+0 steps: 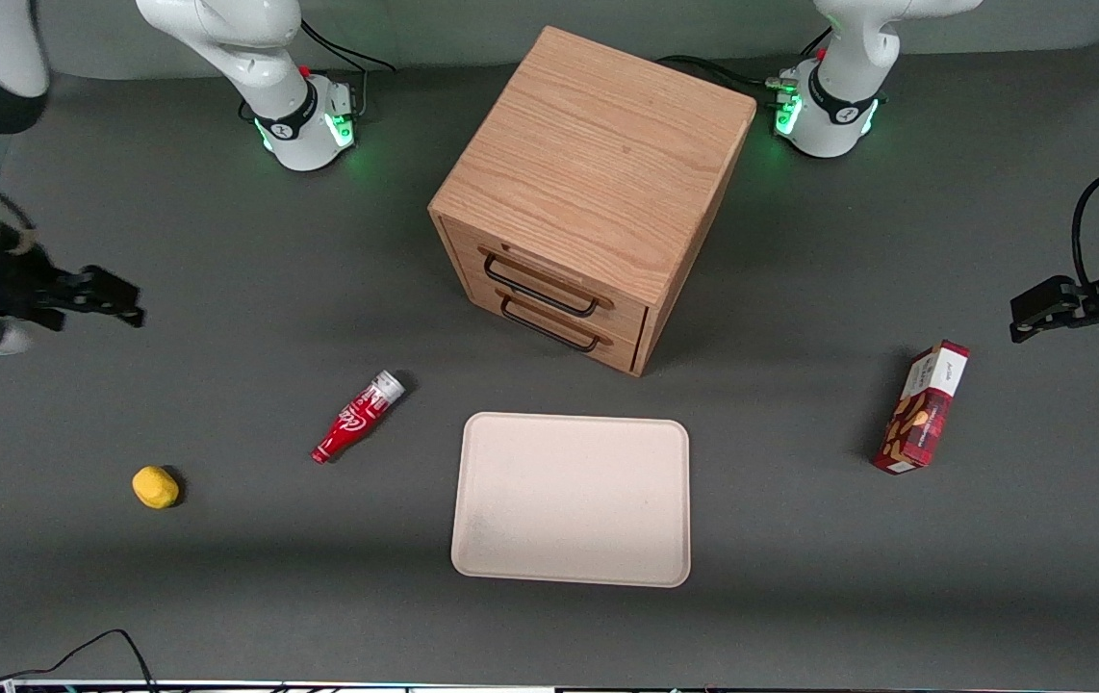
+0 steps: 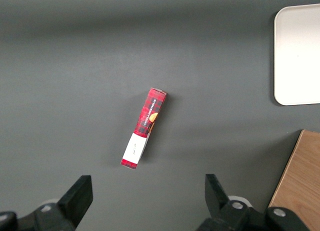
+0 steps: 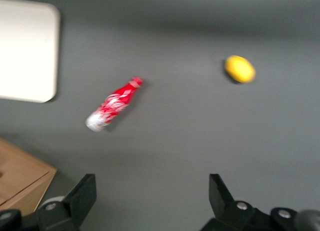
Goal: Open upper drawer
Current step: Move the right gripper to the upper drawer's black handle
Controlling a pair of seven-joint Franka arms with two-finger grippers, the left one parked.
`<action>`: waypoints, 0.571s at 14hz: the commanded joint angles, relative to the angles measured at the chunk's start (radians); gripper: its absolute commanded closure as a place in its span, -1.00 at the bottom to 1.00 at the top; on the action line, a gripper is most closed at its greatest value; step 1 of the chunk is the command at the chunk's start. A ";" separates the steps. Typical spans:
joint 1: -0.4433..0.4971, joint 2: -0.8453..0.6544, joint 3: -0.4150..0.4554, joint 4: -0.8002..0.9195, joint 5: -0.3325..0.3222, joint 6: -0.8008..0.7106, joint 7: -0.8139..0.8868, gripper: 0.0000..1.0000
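A: How is the gripper [image 1: 116, 300] looking?

B: Its two black fingers [image 3: 82, 196] are standing wide apart, holding nothing and touching nothing. It is hanging over bare grey table [image 1: 800, 597] at the working arm's end, well apart from the cabinet [image 1: 593, 192].

A: And the arm's pose?

B: The wrist is reaching in high from the table's edge, with the fingers pointing almost straight down at the table.

A: Where is the upper drawer [image 1: 549, 281] sitting?

B: It is sitting flush in the cabinet's front, just above the matching lower drawer [image 1: 559, 329]. Its wide black wire handle [image 1: 540, 286] is curving across light oak with a clear grain. The cabinet is a boxy block, turned at an angle.

A: What else is lying about?

B: A smooth cream tray [image 1: 572, 499] with rounded corners is lying in front of the drawers. A small red bottle [image 1: 357, 416] with a silvery end is lying on its side beside the tray. A rounded yellow lump [image 1: 155, 487] is resting nearer the working arm's end. A red patterned carton [image 1: 923, 407] is sitting toward the parked arm's end.
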 commanded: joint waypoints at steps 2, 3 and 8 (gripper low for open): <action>0.015 0.092 0.221 0.035 0.023 0.063 0.078 -1.00; 0.022 0.126 0.290 0.041 0.025 0.106 0.075 -1.00; 0.136 0.264 0.446 0.069 -0.121 0.287 0.072 -1.00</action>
